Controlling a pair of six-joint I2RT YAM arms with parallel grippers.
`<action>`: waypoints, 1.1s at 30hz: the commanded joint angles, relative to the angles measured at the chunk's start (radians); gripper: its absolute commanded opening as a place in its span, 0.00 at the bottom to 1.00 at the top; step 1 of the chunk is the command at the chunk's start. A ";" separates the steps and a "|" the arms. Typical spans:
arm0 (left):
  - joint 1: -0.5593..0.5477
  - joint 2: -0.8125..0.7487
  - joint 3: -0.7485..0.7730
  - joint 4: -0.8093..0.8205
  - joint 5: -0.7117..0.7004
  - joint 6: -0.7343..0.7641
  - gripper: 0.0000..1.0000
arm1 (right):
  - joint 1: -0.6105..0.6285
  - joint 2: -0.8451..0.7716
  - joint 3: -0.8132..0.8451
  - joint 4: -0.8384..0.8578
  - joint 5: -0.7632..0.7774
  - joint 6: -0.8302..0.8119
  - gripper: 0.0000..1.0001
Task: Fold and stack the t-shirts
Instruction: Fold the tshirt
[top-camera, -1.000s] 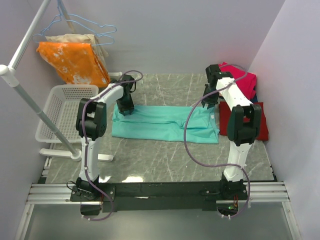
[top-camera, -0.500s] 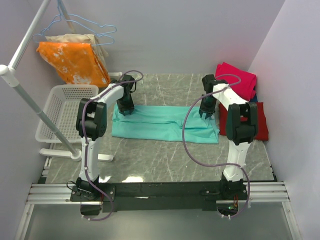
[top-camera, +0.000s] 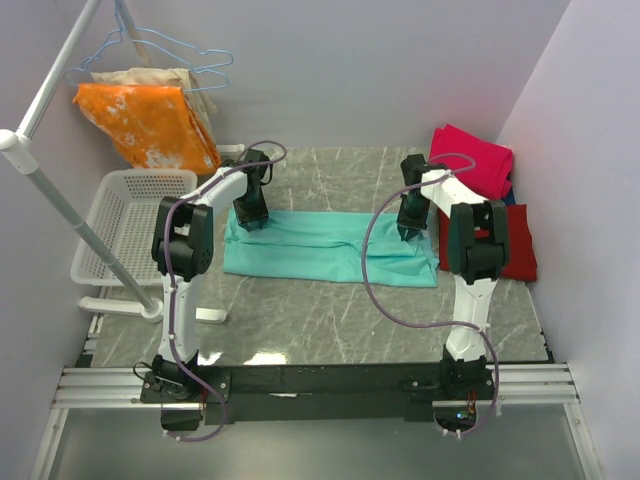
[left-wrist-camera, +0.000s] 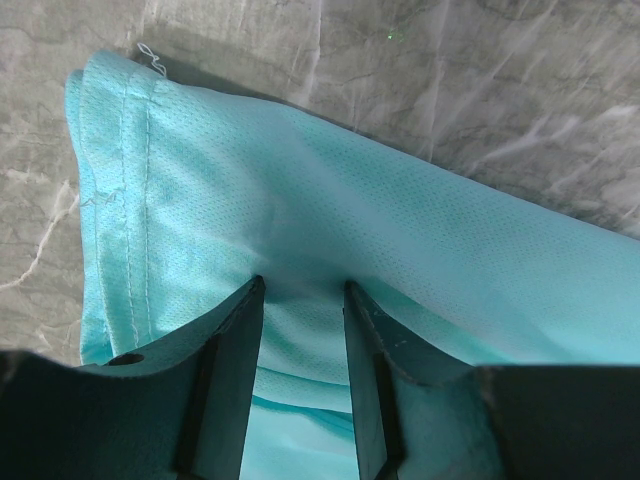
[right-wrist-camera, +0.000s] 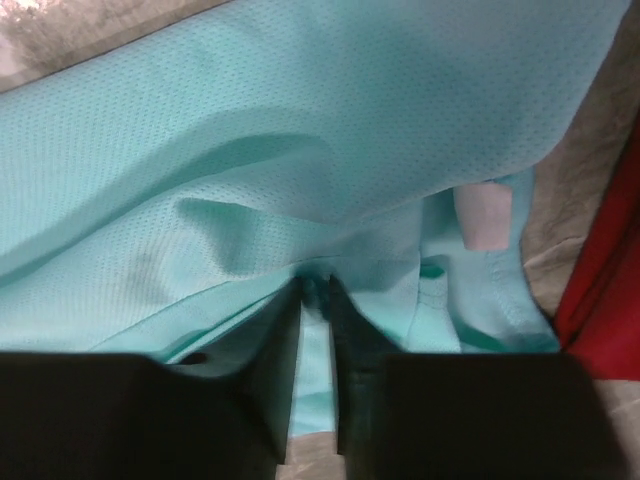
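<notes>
The teal t-shirt (top-camera: 330, 246) lies folded in a long strip across the middle of the table. My left gripper (top-camera: 250, 216) is open and stands on the shirt's far left end; in the left wrist view (left-wrist-camera: 300, 290) its fingers (left-wrist-camera: 236, 340) straddle a patch of the teal cloth (left-wrist-camera: 300, 190). My right gripper (top-camera: 409, 226) is at the shirt's far right end; in the right wrist view (right-wrist-camera: 315, 286) its jaws are pinched shut on a fold of the teal cloth (right-wrist-camera: 300, 130). A magenta-pink shirt (top-camera: 474, 160) and a dark red shirt (top-camera: 522, 252) lie at the right. No salmon shirt shows.
A white basket (top-camera: 108, 190) stands at the left beside a white rack pole (top-camera: 60, 205). An orange blotched cloth (top-camera: 150, 125), a beige cloth (top-camera: 190, 80) and wire hangers (top-camera: 195, 52) hang at the back left. The dark red shirt's edge (right-wrist-camera: 610, 260) is right of my right gripper.
My right gripper has moved left and down from beside the pink shirt onto the teal shirt's right end. The left arm has not moved.
</notes>
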 joint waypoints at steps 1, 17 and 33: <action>-0.006 -0.016 -0.011 0.015 -0.015 0.017 0.43 | 0.009 -0.017 0.008 0.016 0.001 -0.007 0.10; -0.004 -0.009 -0.004 0.005 -0.027 0.000 0.44 | 0.052 -0.181 0.005 -0.070 0.035 -0.010 0.00; -0.006 0.004 0.016 -0.017 -0.042 -0.020 0.44 | 0.124 -0.362 -0.273 -0.109 0.032 0.016 0.00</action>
